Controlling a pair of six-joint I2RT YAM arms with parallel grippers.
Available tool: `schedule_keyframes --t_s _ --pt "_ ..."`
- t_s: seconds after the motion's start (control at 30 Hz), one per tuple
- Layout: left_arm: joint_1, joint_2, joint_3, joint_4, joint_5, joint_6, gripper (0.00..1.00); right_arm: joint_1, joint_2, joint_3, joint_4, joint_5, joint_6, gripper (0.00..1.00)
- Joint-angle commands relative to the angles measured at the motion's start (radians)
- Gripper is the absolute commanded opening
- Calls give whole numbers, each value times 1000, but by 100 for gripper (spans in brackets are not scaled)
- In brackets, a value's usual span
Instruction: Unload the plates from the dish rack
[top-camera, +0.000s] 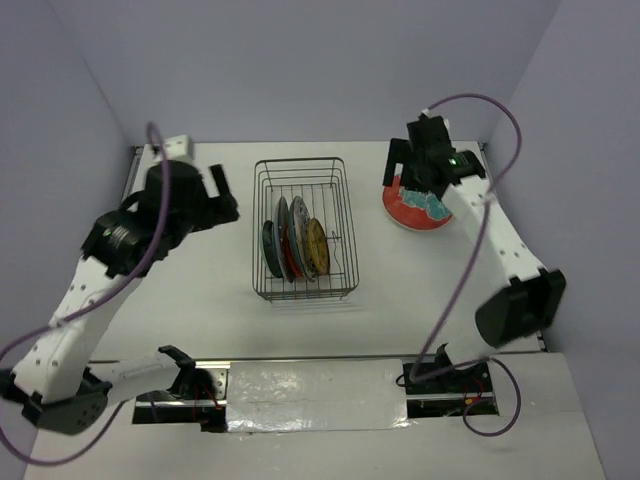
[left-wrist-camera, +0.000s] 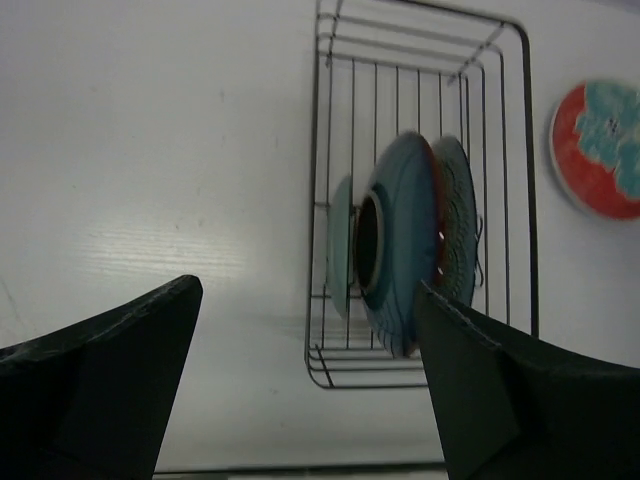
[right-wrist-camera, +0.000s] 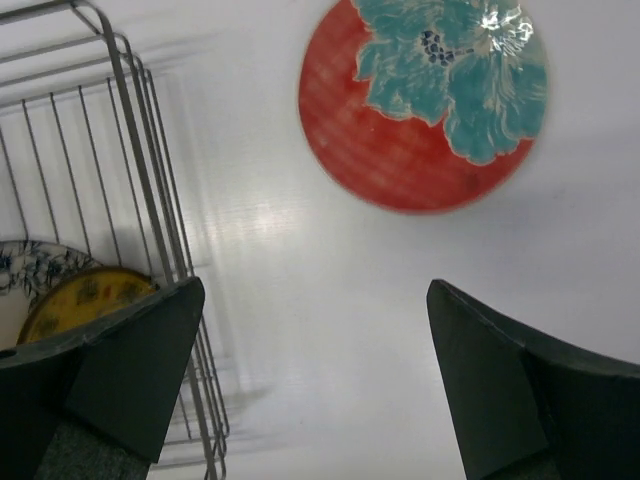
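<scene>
The dark wire dish rack (top-camera: 300, 161) stands mid-table with several plates upright in its near half: a teal one (top-camera: 270, 250) on the left, a yellowish one (top-camera: 318, 248) on the right. A red-orange plate with a teal flower (top-camera: 415, 208) lies flat on the table to the right. My left gripper (top-camera: 228, 195) is open and empty, left of the rack. In the left wrist view it (left-wrist-camera: 310, 330) faces the rack (left-wrist-camera: 315, 200) and teal plate (left-wrist-camera: 400, 250). My right gripper (top-camera: 400, 170) is open and empty, above the red-orange plate's (right-wrist-camera: 400, 130) left edge; it also shows in the right wrist view (right-wrist-camera: 315, 330).
The right wrist view shows the rack's side wires (right-wrist-camera: 150, 170) with the yellowish plate (right-wrist-camera: 80, 300) and a white floral plate (right-wrist-camera: 30, 265) behind them. Walls close in the table on the left, back and right. The rack's far half holds no plates.
</scene>
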Motion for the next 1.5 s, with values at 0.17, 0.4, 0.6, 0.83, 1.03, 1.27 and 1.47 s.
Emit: schedule_keyframes --t_s 0.17,0.4,0.6,0.83,1.03,1.27,1.47 --pt "-382 443 279 -246 -391 -207 98 11 -509 -474 165 -161 115 100" --pt "-430 594 326 -267 -453 -267 81 19 -703 -602 142 -181 89 100" --pt "-434 646 327 -318 -489 -335 72 19 -746 -656 137 -186 63 100" --pt "-434 672 274 -301 -480 -347 57 19 -769 -679 145 -200 53 100" --pt "-434 701 277 -301 -479 -349 52 19 -787 -682 136 -207 59 100" --pt "-434 720 282 -271 -463 -326 36 19 -809 -690 145 -229 66 100" --pt "-434 737 316 -323 -483 -344 20 19 -814 -700 151 -236 67 100"
